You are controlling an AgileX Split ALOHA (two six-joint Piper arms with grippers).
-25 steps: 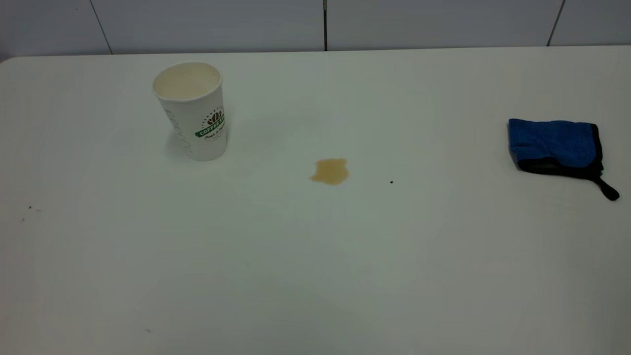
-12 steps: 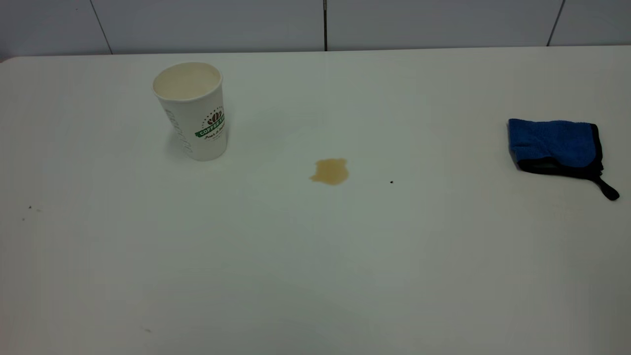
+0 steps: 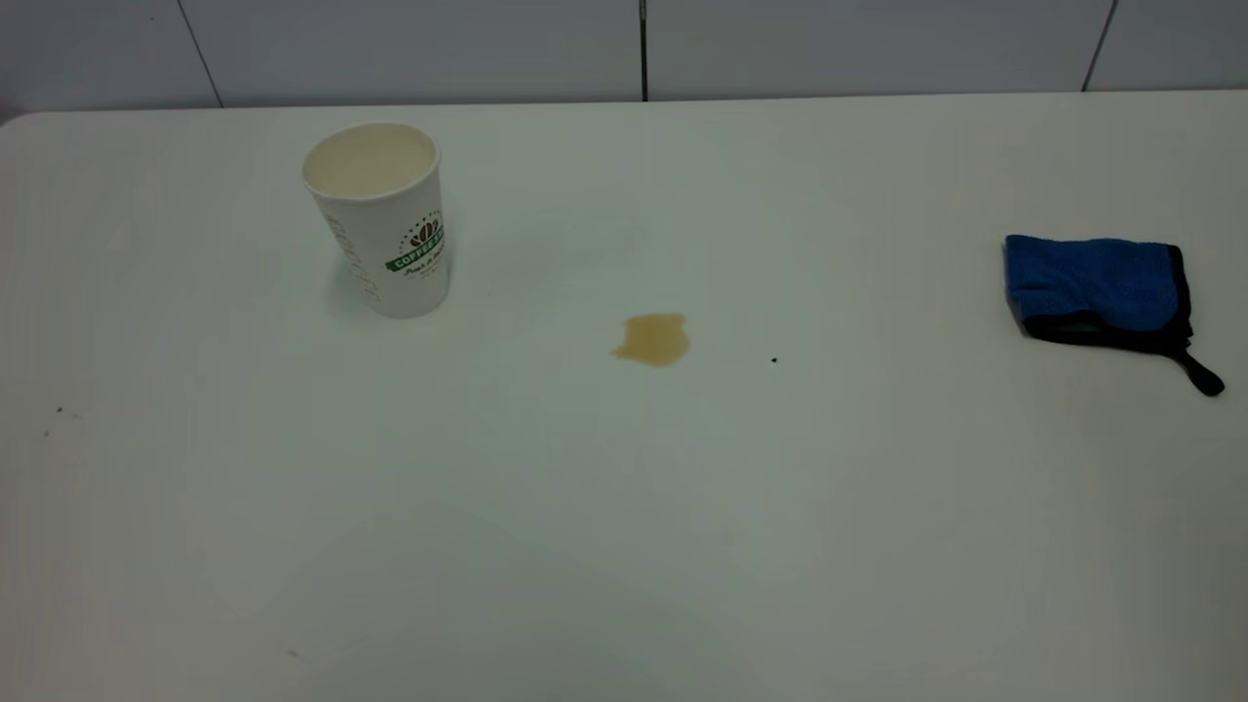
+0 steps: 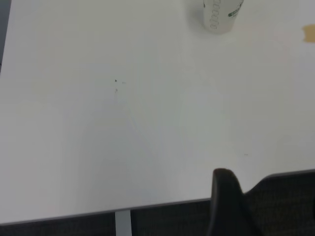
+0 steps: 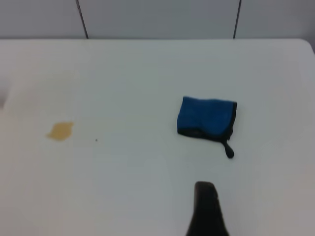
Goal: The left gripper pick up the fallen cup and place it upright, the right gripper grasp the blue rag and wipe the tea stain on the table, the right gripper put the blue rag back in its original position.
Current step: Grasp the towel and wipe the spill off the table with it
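Note:
The white paper cup (image 3: 382, 220) stands upright at the table's (image 3: 624, 546) back left, logo facing front; its base also shows in the left wrist view (image 4: 219, 14). The light-brown tea stain (image 3: 652, 339) lies mid-table, right of the cup. The blue rag (image 3: 1097, 289) lies folded at the right, loop tab pointing to the front right. Neither gripper shows in the exterior view. Only a black tip of the left gripper (image 4: 224, 196) shows, over the table's near edge and far from the cup. The right gripper (image 5: 205, 206) shows as a black tip, short of the rag (image 5: 206, 118) and apart from it.
A tiny black speck (image 3: 774, 360) sits right of the stain, and a few specks (image 3: 57, 411) lie at the left. A grey panelled wall (image 3: 643, 49) runs behind the table. The table's near edge (image 4: 162, 204) shows in the left wrist view.

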